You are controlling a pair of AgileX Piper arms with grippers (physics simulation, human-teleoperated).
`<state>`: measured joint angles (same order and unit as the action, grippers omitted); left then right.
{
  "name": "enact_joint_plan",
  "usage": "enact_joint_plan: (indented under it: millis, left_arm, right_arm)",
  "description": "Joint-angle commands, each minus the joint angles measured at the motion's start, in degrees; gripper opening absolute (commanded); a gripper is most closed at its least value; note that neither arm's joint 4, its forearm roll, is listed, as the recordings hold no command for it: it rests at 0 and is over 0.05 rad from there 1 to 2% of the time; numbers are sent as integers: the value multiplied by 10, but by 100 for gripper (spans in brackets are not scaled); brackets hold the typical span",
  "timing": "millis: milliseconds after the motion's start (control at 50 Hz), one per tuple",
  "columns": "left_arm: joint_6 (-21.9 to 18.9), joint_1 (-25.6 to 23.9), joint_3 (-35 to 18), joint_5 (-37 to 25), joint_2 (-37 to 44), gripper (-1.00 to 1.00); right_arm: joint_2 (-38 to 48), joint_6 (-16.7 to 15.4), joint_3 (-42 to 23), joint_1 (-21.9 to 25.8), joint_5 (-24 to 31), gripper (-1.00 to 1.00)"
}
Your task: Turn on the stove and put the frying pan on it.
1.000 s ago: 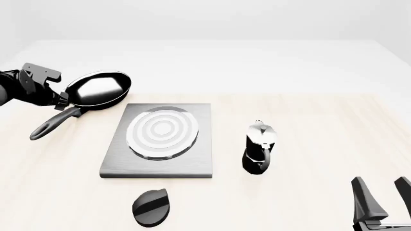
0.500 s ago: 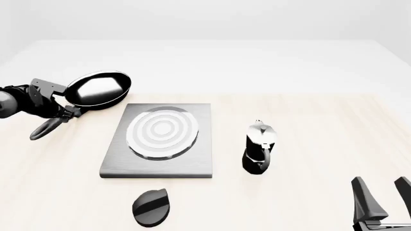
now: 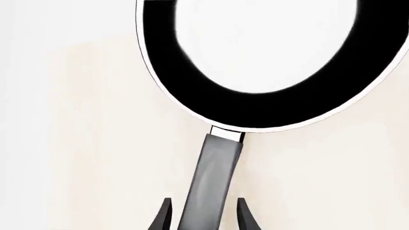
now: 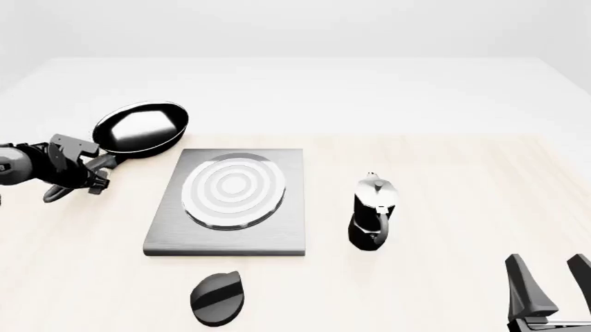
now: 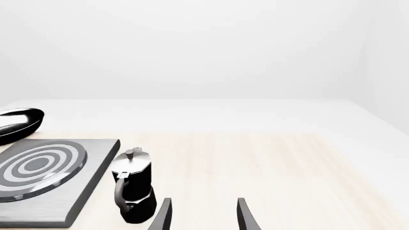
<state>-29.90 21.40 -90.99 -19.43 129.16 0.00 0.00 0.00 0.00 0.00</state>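
The frying pan (image 4: 140,128), black with a glossy inside, lies on the table at the far left, behind the stove's corner, with its long handle (image 4: 54,194) pointing toward me and left. My left gripper (image 4: 96,170) is low over the handle. In the left wrist view its two fingers stand on either side of the handle (image 3: 214,177) with small gaps, so it is open around it (image 3: 203,221); the pan (image 3: 191,96) fills the view beyond. The dark-grey stove (image 4: 231,238) with silver rings lies mid-table, and its black oval knob (image 4: 217,297) lies in front of it. My right gripper (image 4: 554,287) is open and empty at the near right.
A black-and-silver moka pot (image 4: 372,211) stands upright just right of the stove; it also shows in the right wrist view (image 5: 134,189) beside the stove slab (image 5: 83,191) and ahead of the open gripper (image 5: 203,218). The pan's rim (image 5: 16,124) shows behind the stove.
My left gripper has come down and toward me, from beside the pan's rim to a place astride the handle. The pan, stove, knob and right arm have not moved.
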Motion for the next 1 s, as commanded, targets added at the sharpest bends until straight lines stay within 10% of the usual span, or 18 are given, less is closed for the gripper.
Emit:
enact_joint_plan:
  millis: [20, 40, 1000]
  left_arm:
    - [-6, 7, 15, 15, 14, 100]
    - [-5, 6, 17, 13, 11, -100]
    - [39, -38, 43, -14, -102, -100]
  right_arm:
    - [0, 0, 0, 0, 0, 100]
    - [0, 0, 0, 0, 0, 100]
    - [0, 0, 0, 0, 0, 100]
